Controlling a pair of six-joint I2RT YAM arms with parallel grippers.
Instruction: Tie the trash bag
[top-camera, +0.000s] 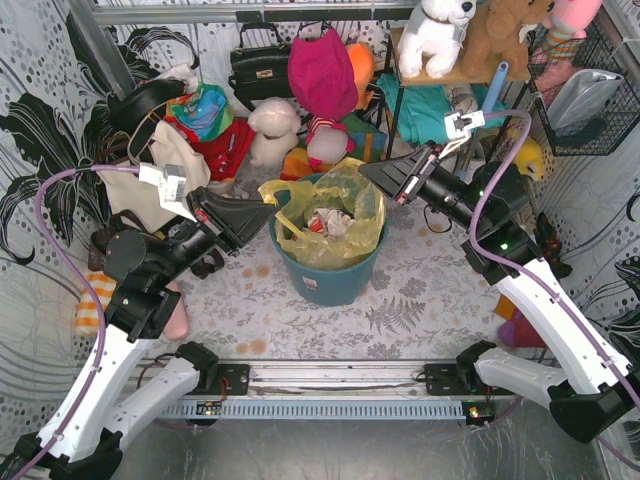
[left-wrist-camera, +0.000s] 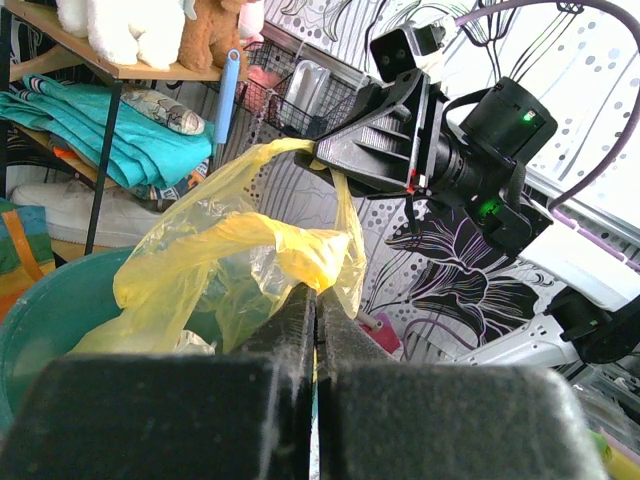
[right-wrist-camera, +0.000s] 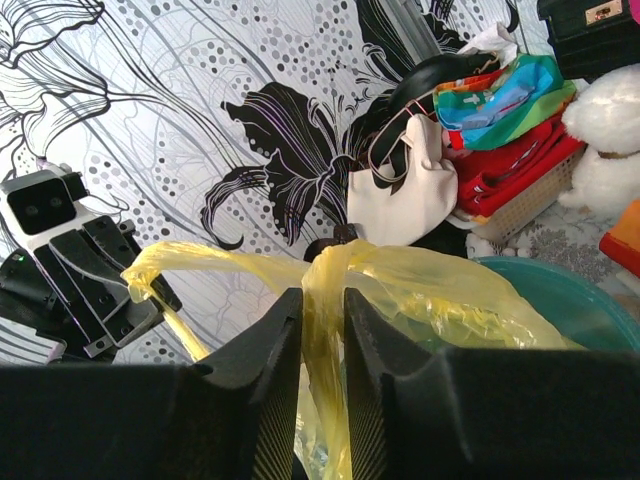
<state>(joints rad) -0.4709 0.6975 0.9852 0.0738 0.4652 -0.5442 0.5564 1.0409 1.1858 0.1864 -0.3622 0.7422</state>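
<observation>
Top external view shows the bag (top-camera: 335, 215) lining a teal bucket (top-camera: 330, 285), which stands on the patterned counter (top-camera: 420, 300) between the two arms. The bag's yellow rim is pulled up above the bucket's mouth, and crumpled white-and-red paper (top-camera: 325, 222) lies inside it. The left hand (top-camera: 270, 207) reaches in from the left and meets a flap of the rim at the bucket's left side. The right hand (top-camera: 364, 172) comes in from the right and meets the rim at the back right.

Left wrist view shows the left hand's fingers pressed flat together, with a fold of yellow film pinched between their tips. From there the film rises and runs across to the right hand opposite, whose tip bites on a twisted strand of it.

Right wrist view shows the right hand's fingers a narrow slit apart, with a bunched rope of film filling the gap, so this hand is clamped on the bag too. A thin strand stretches from that bunch to the left hand, which has hold of its end. Both flaps hang lifted over the bucket, drawn towards opposite sides.

Behind the bucket a white plush toy (top-camera: 272, 130) sits on the counter, and a cream tote (top-camera: 155, 170) leans near the left arm.
</observation>
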